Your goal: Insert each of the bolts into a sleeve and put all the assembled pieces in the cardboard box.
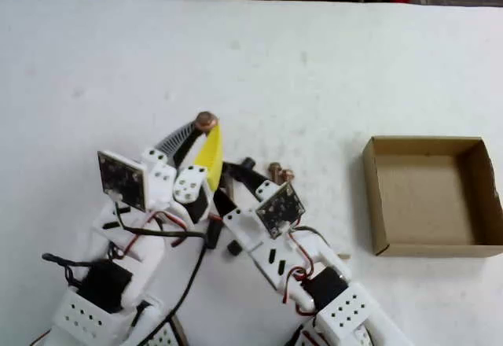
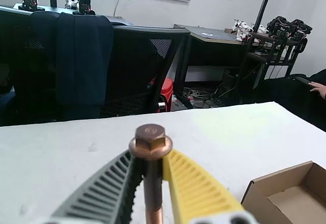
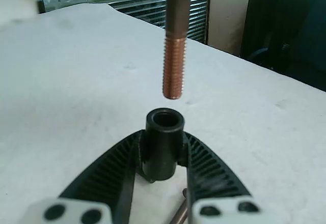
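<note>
the left gripper (image 2: 150,158) is clamped on a copper bolt (image 2: 150,141) — hexagonal flanged head up, smooth shank pinched between one grey ribbed finger (image 2: 102,188) and one yellow ribbed finger (image 2: 193,188). the right gripper (image 3: 164,141) grips a black sleeve (image 3: 164,124), a short matte cylinder with an open round bore, held upright between two black ribbed fingers (image 3: 109,175). in the right wrist view the bolt's threaded tip hangs just above that bore, not touching it. a shallow square cardboard box (image 1: 377,196), top open, sits on the white table (image 1: 314,63) — on the right arm's side, apart from both grippers.
</note>
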You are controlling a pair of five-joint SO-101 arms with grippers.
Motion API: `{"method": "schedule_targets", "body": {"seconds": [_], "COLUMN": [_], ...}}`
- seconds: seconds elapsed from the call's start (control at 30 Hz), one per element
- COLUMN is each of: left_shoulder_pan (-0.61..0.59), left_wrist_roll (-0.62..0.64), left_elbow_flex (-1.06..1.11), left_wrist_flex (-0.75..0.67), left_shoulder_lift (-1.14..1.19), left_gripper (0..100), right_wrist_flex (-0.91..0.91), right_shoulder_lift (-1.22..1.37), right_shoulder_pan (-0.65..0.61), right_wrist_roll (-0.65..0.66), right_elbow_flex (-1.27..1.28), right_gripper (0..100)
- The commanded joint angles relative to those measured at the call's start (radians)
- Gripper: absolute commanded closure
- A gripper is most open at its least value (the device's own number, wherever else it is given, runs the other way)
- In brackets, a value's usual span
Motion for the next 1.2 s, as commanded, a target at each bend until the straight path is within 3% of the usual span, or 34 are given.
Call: {"method": "schedule_targets", "body": {"seconds": [0.0,0.17,0.7,0.97,1.17], "left_shoulder_pan": [0.018,0.068,0.070,0.068,0.067], "left_wrist_roll": [0.014,0.012,0.009,0.005,-0.155], "left_elbow_flex": [-0.015,-0.044,-0.055,0.015,0.021], "left_wrist_flex": [-0.015,0.080,0.219,0.227,0.235], "left_shoulder_lift": [-0.024,-0.024,-0.024,-0.024,-0.024], "left_gripper": [98,98,98,98,98], "right_wrist_flex": [-0.027,-0.027,-0.027,-0.027,-0.027], "right_shoulder_lift": [-0.018,-0.018,-0.018,-0.018,-0.018], "right_shoulder_pan": [-0.001,-0.001,0.001,0.001,0.001], "right_wrist_roll": [-0.003,-0.003,-0.002,-0.002,-0.002], "right_elbow_flex": [0.006,0.006,0.006,0.006,0.006], "right_gripper": [98.1,98.1,98.1,98.1,98.1]}}
